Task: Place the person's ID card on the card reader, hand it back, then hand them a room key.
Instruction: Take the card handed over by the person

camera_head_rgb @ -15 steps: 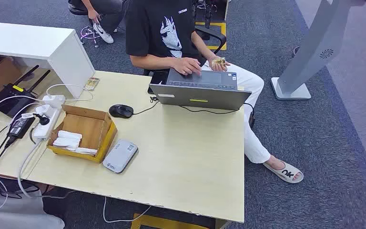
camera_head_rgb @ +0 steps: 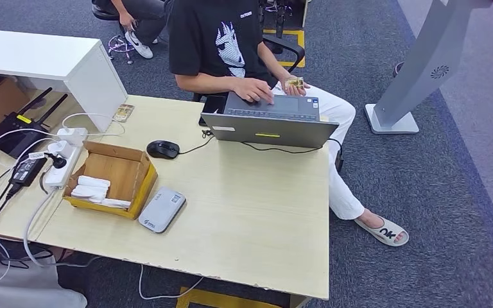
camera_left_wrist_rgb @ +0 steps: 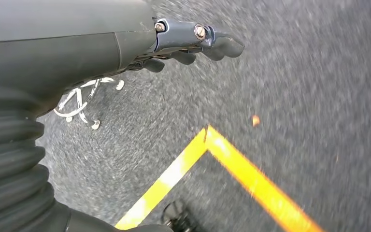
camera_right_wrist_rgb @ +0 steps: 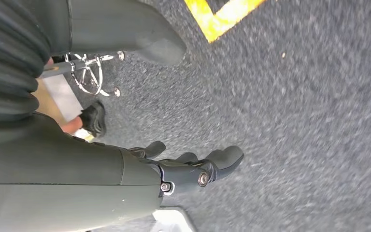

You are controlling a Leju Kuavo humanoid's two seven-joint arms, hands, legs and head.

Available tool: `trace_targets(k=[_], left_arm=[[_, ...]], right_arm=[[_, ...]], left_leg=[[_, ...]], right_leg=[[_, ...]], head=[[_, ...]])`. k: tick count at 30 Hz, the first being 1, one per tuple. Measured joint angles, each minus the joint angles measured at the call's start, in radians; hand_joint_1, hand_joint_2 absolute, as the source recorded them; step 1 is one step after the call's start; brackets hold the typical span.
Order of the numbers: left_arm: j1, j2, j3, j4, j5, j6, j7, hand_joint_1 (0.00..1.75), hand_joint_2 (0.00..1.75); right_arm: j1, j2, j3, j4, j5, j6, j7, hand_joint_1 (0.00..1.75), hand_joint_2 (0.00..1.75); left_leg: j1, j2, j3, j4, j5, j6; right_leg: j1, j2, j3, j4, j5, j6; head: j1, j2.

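Nothing has shifted since before: we see the ID card point(camera_head_rgb: 294, 83) in the person's hand point(camera_head_rgb: 293, 86); left hand point(camera_left_wrist_rgb: 193, 46) and right hand point(camera_right_wrist_rgb: 193, 166) hang empty, fingers apart; card reader point(camera_head_rgb: 162, 210) unused, every step pending.

right half of the desk point(camera_head_rgb: 263, 212) is wide open; card reader point(camera_head_rgb: 162, 210), cardboard box point(camera_head_rgb: 112, 179), mouse point(camera_head_rgb: 163, 149) and laptop point(camera_head_rgb: 269, 125) crowd the left and far edge
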Motion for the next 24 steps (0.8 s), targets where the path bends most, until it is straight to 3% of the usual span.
trace_targets(k=[9, 24], left_arm=[[-0.012, -0.033, 0.173, -0.16, 0.027, 0.046, -0.119, 0.0, 1.75], [-0.004, -0.082, 0.301, -0.594, 0.183, -0.032, -0.298, 0.0, 1.75]], right_arm=[[0.0, 0.023, -0.154, -0.022, 0.095, -0.021, 0.0, 0.0, 1.75], [-0.005, 0.062, -0.35, -0.065, 0.234, -0.021, -0.03, 0.0, 1.75]], left_leg=[[0.0, 0.0, 0.0, 0.0, 0.0, 0.0], [0.0, 0.0, 0.0, 0.0, 0.0, 0.0]], right_leg=[[0.0, 0.0, 0.0, 0.0, 0.0, 0.0], [0.0, 0.0, 0.001, 0.0, 0.0, 0.0]], head=[[0.0, 0.0], [0.0, 0.0]])
